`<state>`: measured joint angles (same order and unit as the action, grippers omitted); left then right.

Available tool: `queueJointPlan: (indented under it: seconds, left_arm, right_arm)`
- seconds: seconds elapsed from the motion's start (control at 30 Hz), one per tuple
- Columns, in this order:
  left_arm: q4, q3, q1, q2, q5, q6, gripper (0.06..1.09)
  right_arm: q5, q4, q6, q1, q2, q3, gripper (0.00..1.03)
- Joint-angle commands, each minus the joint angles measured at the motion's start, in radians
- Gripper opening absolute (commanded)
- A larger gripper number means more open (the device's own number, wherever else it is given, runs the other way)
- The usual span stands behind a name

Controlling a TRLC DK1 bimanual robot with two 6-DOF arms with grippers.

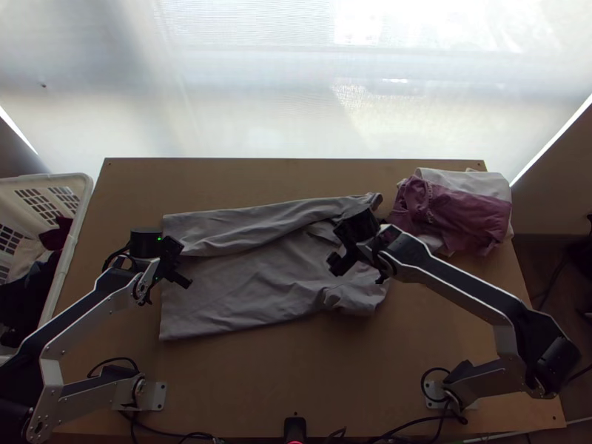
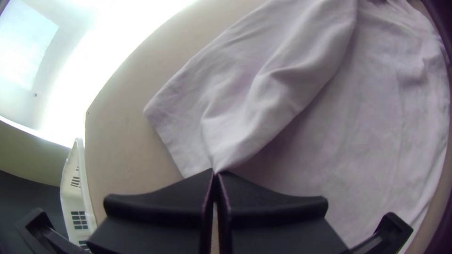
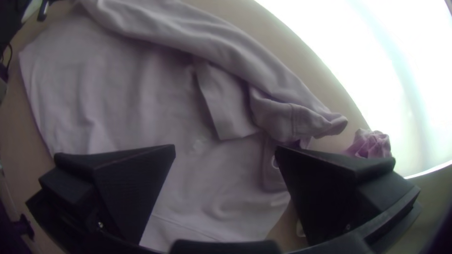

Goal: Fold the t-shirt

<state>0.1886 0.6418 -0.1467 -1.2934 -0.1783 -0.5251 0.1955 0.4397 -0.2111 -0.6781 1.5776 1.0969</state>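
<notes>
Spanning the table (image 1: 244,385) crosswise: the shirt (image 1: 251,296), long axis left to right, hem (image 1: 166,311) by your left arm (image 1: 92,316), collar (image 3: 272,176) end by your right arm (image 1: 466,288). Far side folded in as a lengthwise flap (image 1: 244,226). Left jaws closed, pinching the flap's edge at the hem. Right jaws wide apart, holding nothing, over the collar end. Likely next grip for you: the flap's collar end, just beyond them; right arm nearer.
</notes>
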Motion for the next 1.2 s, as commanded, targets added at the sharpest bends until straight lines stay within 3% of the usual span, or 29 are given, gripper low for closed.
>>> queueJointPlan:
  seconds: [0.0, 0.5, 1.17]
  left_arm:
    - [0.000, -0.001, -0.001, 0.005, 0.000, 0.005, 0.10]
    - [-0.001, -0.002, 0.010, 0.013, -0.001, 0.005, 0.10]
    - [-0.001, -0.011, 0.019, 0.013, -0.001, 0.000, 0.10]
  right_arm:
    - [0.074, -0.088, -0.074, -0.136, -0.018, -0.124, 0.98]
    - [0.257, -0.507, -0.372, -0.152, 0.051, -0.278, 0.96]
    - [0.306, -0.730, -0.481, -0.103, 0.140, -0.299, 0.93]
